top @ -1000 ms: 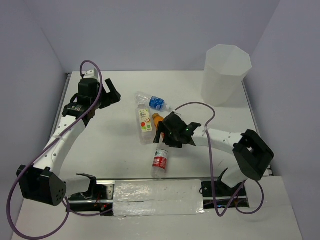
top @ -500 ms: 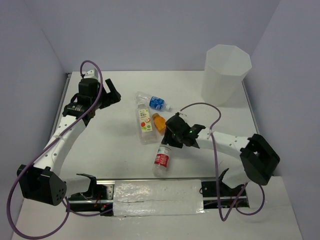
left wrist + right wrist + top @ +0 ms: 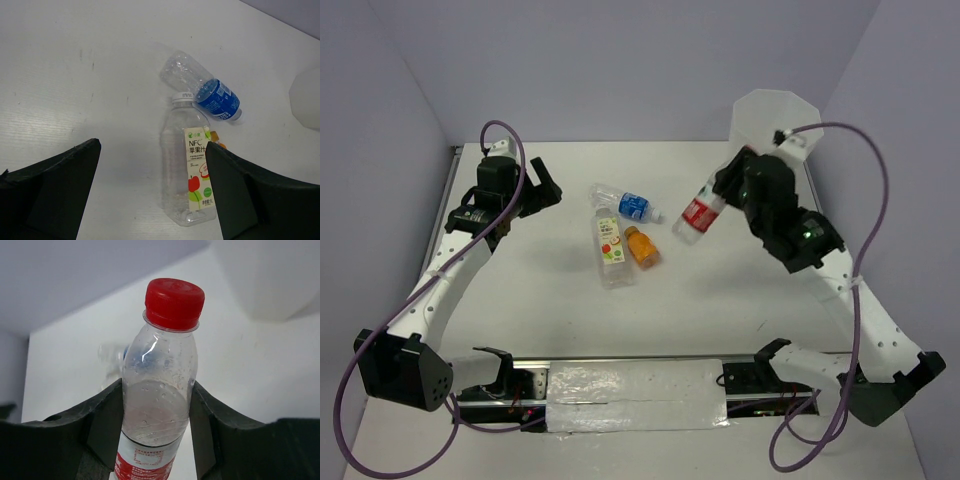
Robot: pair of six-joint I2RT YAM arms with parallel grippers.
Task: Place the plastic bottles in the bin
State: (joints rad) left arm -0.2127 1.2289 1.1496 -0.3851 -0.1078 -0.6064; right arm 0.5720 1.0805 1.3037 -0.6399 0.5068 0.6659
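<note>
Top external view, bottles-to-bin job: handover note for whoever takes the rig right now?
Right gripper: shut on the red-capped bottle, held above the table beside the bin, not over its opening.
Left gripper: open, empty, at the far left, facing the bottle cluster.
Mid-table, lying close together: blue-labelled bottle, fruit-labelled bottle, orange bottle.
Done: one bottle picked up; none seen in the bin.
Left: drop the red-capped bottle in, then fetch the three on the table.
</note>
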